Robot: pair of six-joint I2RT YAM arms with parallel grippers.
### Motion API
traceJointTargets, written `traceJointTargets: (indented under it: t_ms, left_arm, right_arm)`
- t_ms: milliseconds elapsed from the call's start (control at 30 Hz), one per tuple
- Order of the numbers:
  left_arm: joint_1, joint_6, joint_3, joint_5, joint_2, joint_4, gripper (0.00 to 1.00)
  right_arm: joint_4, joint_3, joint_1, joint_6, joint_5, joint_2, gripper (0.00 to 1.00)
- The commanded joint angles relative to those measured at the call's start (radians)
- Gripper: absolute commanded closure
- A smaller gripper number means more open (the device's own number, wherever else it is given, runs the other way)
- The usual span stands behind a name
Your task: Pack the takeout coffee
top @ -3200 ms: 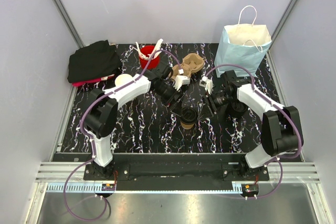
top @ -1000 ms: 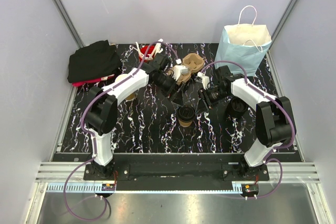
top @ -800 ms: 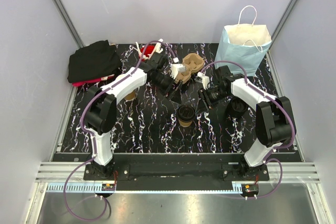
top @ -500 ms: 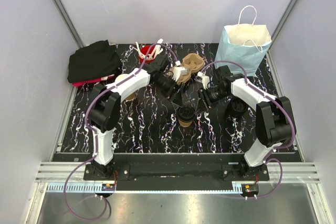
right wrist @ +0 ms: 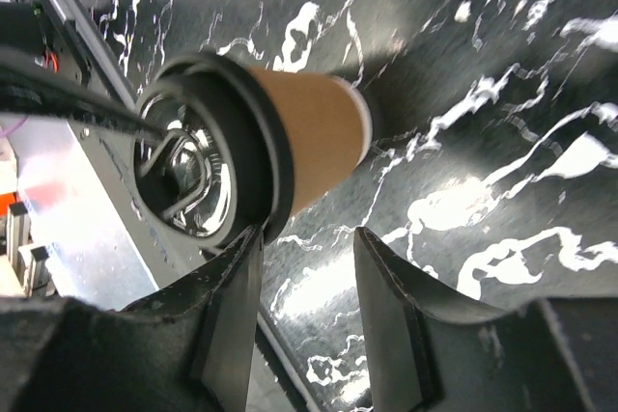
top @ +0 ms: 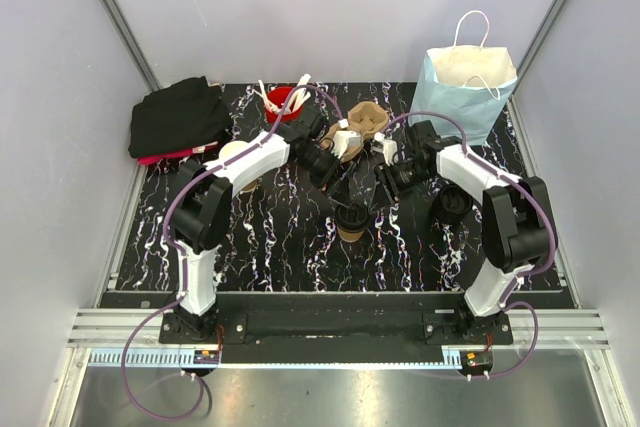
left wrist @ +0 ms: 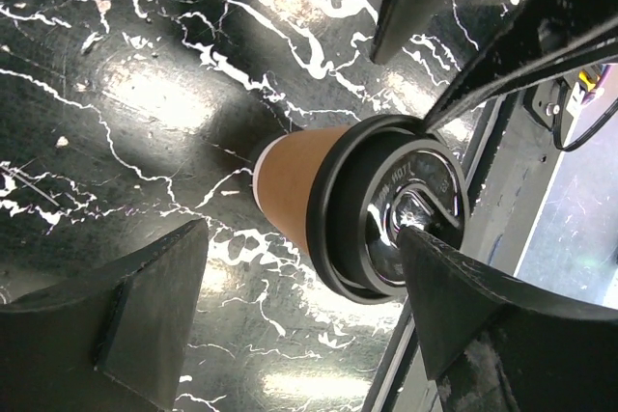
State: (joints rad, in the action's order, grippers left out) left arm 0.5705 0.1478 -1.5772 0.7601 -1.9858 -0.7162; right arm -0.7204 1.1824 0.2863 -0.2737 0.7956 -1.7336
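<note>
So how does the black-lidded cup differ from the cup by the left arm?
The lidded cup is capped in black; the open cup has no lid and shows a pale inside. The lidded cup stands in plain view between the arms; the open cup is partly hidden by the left arm. Both look like tan paper cups, upright on the table.

A black counter (top: 270,242) veined with white like marble takes up the floor of the enclosure, with soft glare on it in the wrist views. Plain pale lilac-grey walls (top: 330,7) close it in on three sides, with metal struts (top: 112,12) at the rear corners. A slotted silver rail (top: 340,328) runs along its near edge.
</note>
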Motion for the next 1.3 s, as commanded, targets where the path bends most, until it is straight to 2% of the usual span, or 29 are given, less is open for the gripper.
traceJointTargets:
  t_ms: [0, 433, 700, 933, 1067, 1267]
  left_arm:
    - [0.002, 0.007, 0.005, -0.013, 0.035, -0.003, 0.18]
    - [0.002, 0.012, 0.04, -0.036, 0.068, -0.02, 0.18]
    - [-0.015, -0.001, -0.015, -0.01, 0.096, -0.026, 0.18]
    - [-0.023, 0.016, -0.006, 0.024, 0.131, -0.028, 0.17]
    - [-0.024, 0.036, 0.046, 0.01, 0.148, -0.031, 0.17]
    - [-0.026, 0.059, 0.131, 0.019, 0.174, -0.025, 0.17]
  right_arm:
    - [0.053, 0.071, 0.005, 0.018, -0.032, -0.036, 0.51]
    - [0.067, 0.192, 0.03, 0.044, -0.032, -0.115, 0.5]
    - [0.059, 0.174, 0.002, 0.044, -0.065, -0.021, 0.46]
    - [-0.019, 0.105, -0.036, -0.016, 0.04, 0.063, 0.4]
    - [-0.014, 0.079, -0.029, -0.018, 0.019, 0.1, 0.37]
    - [-0.002, 0.065, -0.001, -0.004, -0.01, 0.109, 0.23]
